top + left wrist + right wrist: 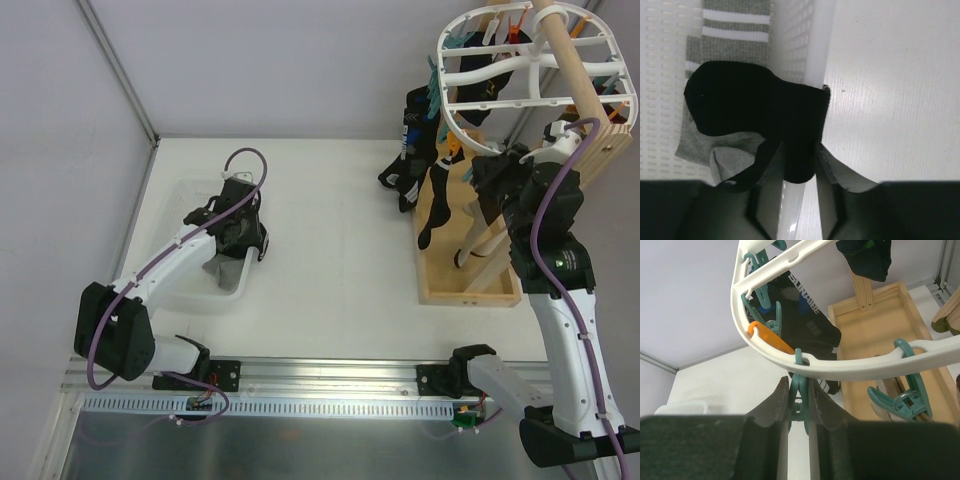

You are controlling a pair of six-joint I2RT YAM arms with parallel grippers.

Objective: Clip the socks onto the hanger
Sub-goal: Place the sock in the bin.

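Two jobs are under way at once, and together they read as the start of one more clip-up: fetch a sock, ready a peg.

Nearest, the left hand (799,155) is down at the mesh basket (215,296). Its fingers stand either side of a black sock (755,105) that is draped over the basket's rim. They are still closing on the fabric, though the rim passes between them too, so the hold on the cloth alone is hard to judge. Under the black sock inside the basket lies a grey sock with white stripes (735,30). I can make out nothing else in there.

Across the bare tabletop (330,250), the right hand (797,382) is raised to the white hanger (865,372) and pinches a teal peg (797,397) hanging from its frame. The peg's mouth sits below the fingers, out of sight. An orange peg (770,337) sits further round the frame.

Farther back, black socks (420,160) hang from pegs on the hanger's far side, one with lettering. Their toes dangle toward the wooden stand (470,290), whose tray-like base seems to hold only its own uprights.

The next move, I judge, calls for the left hand to lift the black sock clear of the rim and carry its edge into the pinched peg. The right hand should let go only once the fabric is seated.
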